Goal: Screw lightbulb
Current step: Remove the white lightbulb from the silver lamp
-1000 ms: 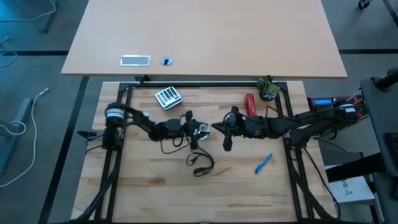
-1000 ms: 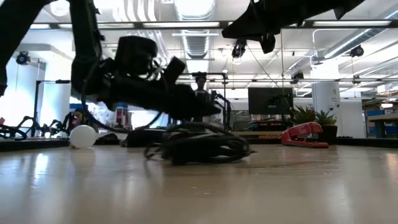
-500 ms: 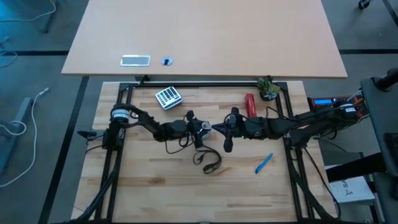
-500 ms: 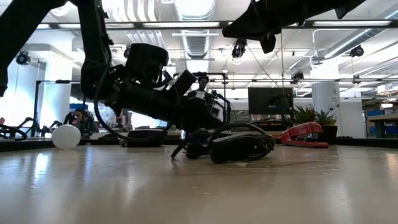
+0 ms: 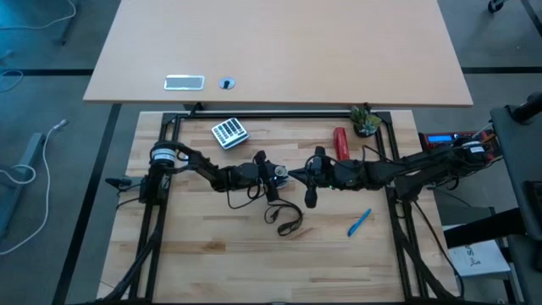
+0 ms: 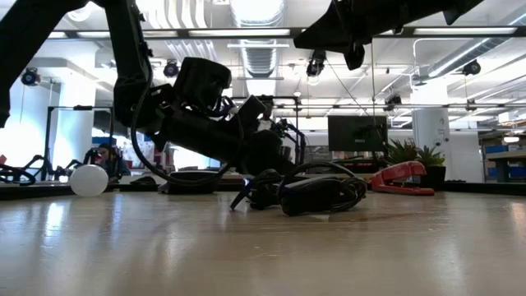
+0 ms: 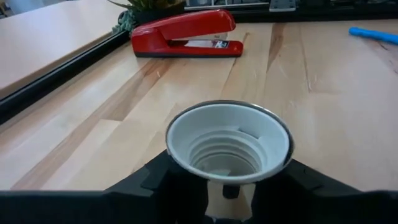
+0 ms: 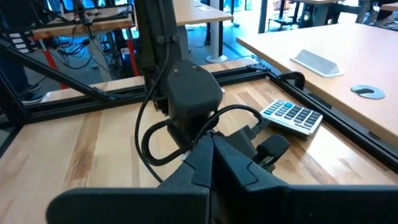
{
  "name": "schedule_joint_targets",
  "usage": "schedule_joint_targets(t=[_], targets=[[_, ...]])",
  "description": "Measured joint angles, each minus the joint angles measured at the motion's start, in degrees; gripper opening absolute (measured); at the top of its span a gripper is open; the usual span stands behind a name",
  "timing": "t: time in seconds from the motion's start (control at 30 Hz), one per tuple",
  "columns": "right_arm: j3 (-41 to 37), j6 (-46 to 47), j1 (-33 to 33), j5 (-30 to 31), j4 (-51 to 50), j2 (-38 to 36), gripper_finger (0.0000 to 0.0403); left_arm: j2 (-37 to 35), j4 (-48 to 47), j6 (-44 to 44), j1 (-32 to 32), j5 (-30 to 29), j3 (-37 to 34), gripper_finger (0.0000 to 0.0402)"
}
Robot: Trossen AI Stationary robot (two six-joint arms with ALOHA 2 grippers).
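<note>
My left gripper (image 5: 273, 175) is shut on the round silver socket (image 7: 229, 144), whose white threaded mouth faces away from the gripper, toward the table's right. The socket's black cord (image 5: 284, 219) lies looped on the table near the gripper. The whitish lightbulb (image 6: 89, 180) rests on the table at the far left of the low view, away from both grippers; I cannot make it out in the high view. My right gripper (image 5: 294, 174) is shut on nothing. It hangs above the table, pointing at the socket from the right. My left gripper pinches the socket's body just behind its silver rim (image 7: 177, 163), one finger (image 7: 152, 183) on each side. The fingers come nearly level from the table's left, tipped slightly down. The open mouth points on past the fingertips, and the cord (image 6: 316, 193) trails onto the table.
A red stapler (image 5: 340, 142) and a small plant (image 5: 366, 123) stand at the far right. A calculator (image 5: 229, 133) lies at the far left, and a blue pen (image 5: 359, 223) lies on the near right. A black frame (image 5: 279, 114) borders the table.
My left gripper has gone a little toward the table's right edge and down with the socket, tipping more steeply downward. The cord loop has been dragged to the right along the table. The lightbulb has shifted toward the left in the low view.
</note>
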Motion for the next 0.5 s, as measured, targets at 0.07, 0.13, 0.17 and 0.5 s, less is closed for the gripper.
schedule_joint_targets(t=[0.07, 0.13, 0.17, 0.5], targets=[[0.0, 0.0, 0.0, 0.0, -0.1, 0.0, 0.0, 0.0, -0.3, -0.6, 0.0, 0.0, 0.0, 0.0177], [0.0, 0.0, 0.0, 0.0, -0.1, 0.0, 0.0, 0.0, -0.7, -0.8, 0.0, 0.1, -0.1, 0.0189], [0.0, 0.0, 0.0, 0.0, -0.1, 0.0, 0.0, 0.0, -0.6, -0.8, 0.0, 0.1, -0.1, 0.0195], [0.0, 0.0, 0.0, 0.0, -0.2, 0.0, 0.0, 0.0, -0.2, -0.8, 0.0, 0.5, -0.1, 0.0234]])
